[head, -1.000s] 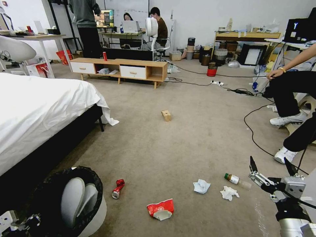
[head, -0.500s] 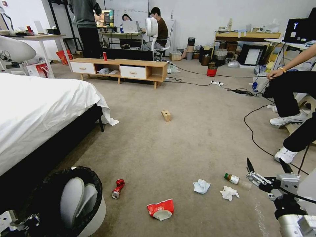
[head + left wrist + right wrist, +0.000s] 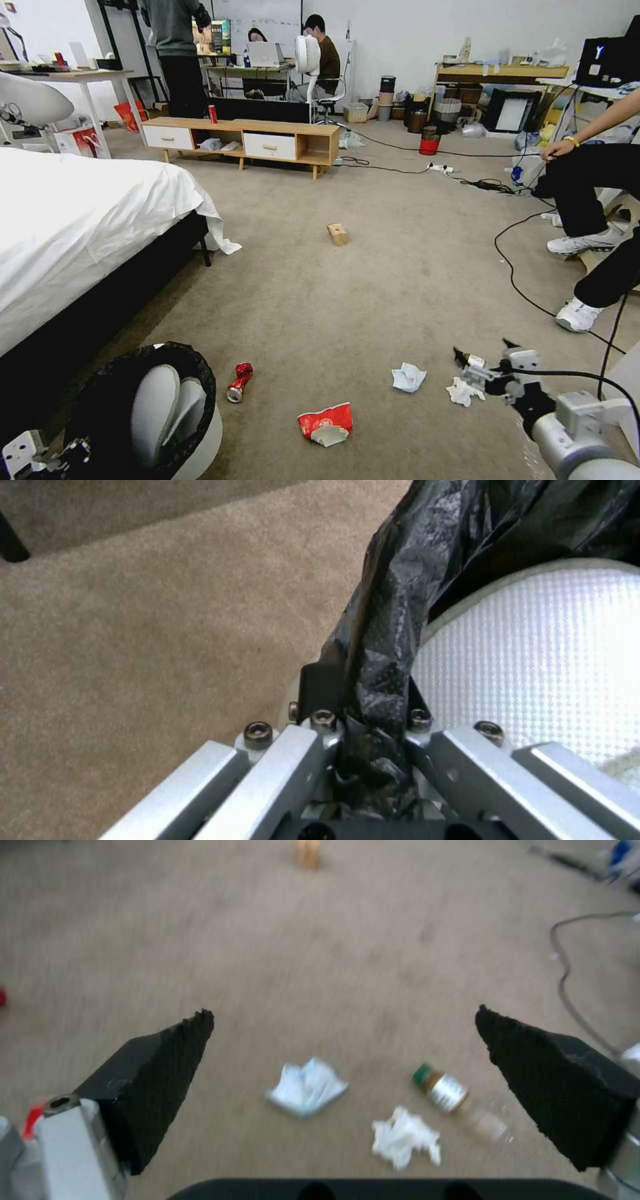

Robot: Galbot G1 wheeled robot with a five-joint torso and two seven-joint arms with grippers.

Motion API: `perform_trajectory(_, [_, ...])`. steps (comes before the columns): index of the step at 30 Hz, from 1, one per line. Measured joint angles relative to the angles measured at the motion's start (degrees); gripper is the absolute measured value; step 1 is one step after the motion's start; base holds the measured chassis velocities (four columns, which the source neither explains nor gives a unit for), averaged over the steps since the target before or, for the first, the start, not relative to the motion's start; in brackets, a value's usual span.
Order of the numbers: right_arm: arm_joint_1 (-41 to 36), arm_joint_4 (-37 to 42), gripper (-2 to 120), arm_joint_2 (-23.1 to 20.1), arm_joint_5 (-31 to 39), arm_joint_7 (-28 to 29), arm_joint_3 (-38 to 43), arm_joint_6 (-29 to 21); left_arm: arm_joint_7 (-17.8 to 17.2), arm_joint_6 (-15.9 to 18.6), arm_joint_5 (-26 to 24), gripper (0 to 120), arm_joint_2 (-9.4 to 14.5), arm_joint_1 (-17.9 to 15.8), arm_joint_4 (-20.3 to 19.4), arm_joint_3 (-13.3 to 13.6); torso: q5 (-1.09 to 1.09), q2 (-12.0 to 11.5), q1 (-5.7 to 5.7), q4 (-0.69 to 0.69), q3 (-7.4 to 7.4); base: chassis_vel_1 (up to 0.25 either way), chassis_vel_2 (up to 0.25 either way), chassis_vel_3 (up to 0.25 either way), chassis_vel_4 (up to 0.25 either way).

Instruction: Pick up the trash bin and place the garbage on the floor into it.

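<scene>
- The trash bin is seen nearest, at the lower left of the head view beside the bed, lined with a black bag; a white curved lid piece sits inside.
- The left gripper is clamped on the bag-covered rim of the bin, as shown in the left wrist view.
- The right gripper is held with its fingers spread wide above the floor, over the right-hand cluster of garbage.
- Below it, two white tissue wads and a clear green-capped bottle are seen lying close together; a label is present on the bottle, but its writing cannot be read.
- A crumpled red-white paper cup is found between bin and tissues; its print cannot be made out.
- A crushed red can lies just beside the bin.
- Farther off, a tan cardboard box rests alone on the carpet.
- A black cable is laid across the floor at right.
</scene>
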Motion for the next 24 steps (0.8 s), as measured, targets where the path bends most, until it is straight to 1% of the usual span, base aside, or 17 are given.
perform_trajectory(1, [0.5, -0.4, 100, -0.8, 0.1, 0.0, -0.8, -0.9, 0.0, 0.0, 0.2, 2, -0.1, 0.0, 0.0, 0.0, -0.01, 0.0, 0.00, 0.01, 0.00, 0.000, 0.000, 0.000, 0.000])
perform_trajectory(2, [1.6, -1.2, 100, -2.3, 0.4, -0.1, -2.8, -2.8, 0.0, 0.0, 0.5, 2, -0.3, -0.1, 0.0, 0.2, -0.02, 0.0, 0.00, 0.01, 0.00, 0.000, 0.000, 0.000, 0.000])
perform_trajectory(3, [1.6, -1.2, 100, -2.3, 0.4, -0.1, -2.8, -2.8, 0.0, 0.0, 0.5, 2, -0.3, -0.1, 0.0, 0.2, -0.02, 0.0, 0.00, 0.01, 0.00, 0.000, 0.000, 0.000, 0.000])
perform_trajectory(5, [3.5, -2.9, 100, -4.2, 0.5, -0.5, -5.9, -4.8, 0.0, 0.0, 1.0, 2, -0.5, -0.3, 0.1, 0.4, 0.00, 0.0, 0.00, 0.01, 0.00, 0.000, 0.000, 0.000, 0.000])
perform_trajectory(6, [3.5, -2.9, 100, -4.2, 0.5, -0.5, -5.9, -4.8, 0.0, 0.0, 1.0, 2, -0.5, -0.3, 0.1, 0.4, 0.00, 0.0, 0.00, 0.01, 0.00, 0.000, 0.000, 0.000, 0.000])
perform_trajectory(8, [6.0, -5.2, 100, -6.1, 0.6, -2.1, -9.0, -6.9, 0.0, 0.0, 1.4, 2, -0.7, -0.6, 0.4, 0.6, 0.00, 0.0, 0.00, 0.00, 0.00, 0.000, 0.000, 0.000, 0.000])
perform_trajectory(9, [6.0, -5.2, 100, -6.1, 0.6, -2.1, -9.0, -6.9, 0.0, 0.0, 1.4, 2, -0.7, -0.6, 0.4, 0.6, 0.00, 0.0, 0.00, 0.00, 0.00, 0.000, 0.000, 0.000, 0.000])
perform_trajectory(11, [8.1, -7.2, 100, -7.7, 0.6, -3.6, -11.4, -8.1, 0.0, 0.0, 1.7, 2, -0.8, -0.6, 0.5, 0.8, -0.01, 0.0, 0.00, 0.01, 0.00, 0.000, 0.000, 0.000, 0.000])
perform_trajectory(15, [9.6, -8.5, 100, -8.8, 0.2, -5.0, -13.4, -8.4, 0.0, 0.0, 2.0, 2, -0.9, -0.6, 0.6, 1.0, -0.01, 0.0, 0.00, 0.01, 0.00, 0.000, 0.000, 0.000, 0.000])
perform_trajectory(16, [10.9, -9.3, 100, -9.3, -0.2, -5.8, -15.2, -8.4, 0.0, 0.0, 2.2, 2, -1.1, -0.5, 0.6, 1.1, -0.02, 0.0, 0.00, 0.01, 0.00, 0.000, 0.000, 0.000, 0.000])
perform_trajectory(17, [11.9, -10.1, 100, -9.4, -0.7, -6.8, -16.7, -8.2, 0.1, 0.0, 2.4, 2, -1.2, -0.5, 0.6, 1.2, -0.01, 0.0, 0.00, 0.01, 0.00, 0.000, 0.000, 0.000, 0.000])
perform_trajectory(20, [12.7, -10.6, 100, -9.4, -0.8, -7.4, -17.7, -7.9, 0.1, 0.0, 2.7, 2, -1.3, -0.5, 0.6, 1.4, -0.01, 0.0, 0.00, 0.00, 0.00, 0.000, 0.000, 0.000, 0.000])
perform_trajectory(22, [13.8, -11.2, 100, -9.5, -0.8, -8.0, -19.3, -7.2, 0.2, 0.0, 2.9, 2, -1.6, -0.4, 0.6, 1.5, -0.01, 0.0, 0.00, 0.00, 0.00, 0.000, 0.000, 0.000, 0.000])
perform_trajectory(23, [15.9, -12.7, 100, -9.4, -1.1, -10.0, -22.0, -4.8, 0.2, 0.0, 3.2, 2, -1.9, -0.2, 0.4, 1.6, -0.02, 0.0, 0.00, 0.02, 0.00, 0.000, 0.000, 0.000, 0.000])
perform_trajectory(24, [15.9, -12.7, 100, -9.4, -1.1, -10.0, -22.0, -4.8, 0.2, 0.0, 3.2, 2, -1.9, -0.2, 0.4, 1.6, -0.02, 0.0, 0.00, 0.02, 0.00, 0.000, 0.000, 0.000, 0.000])
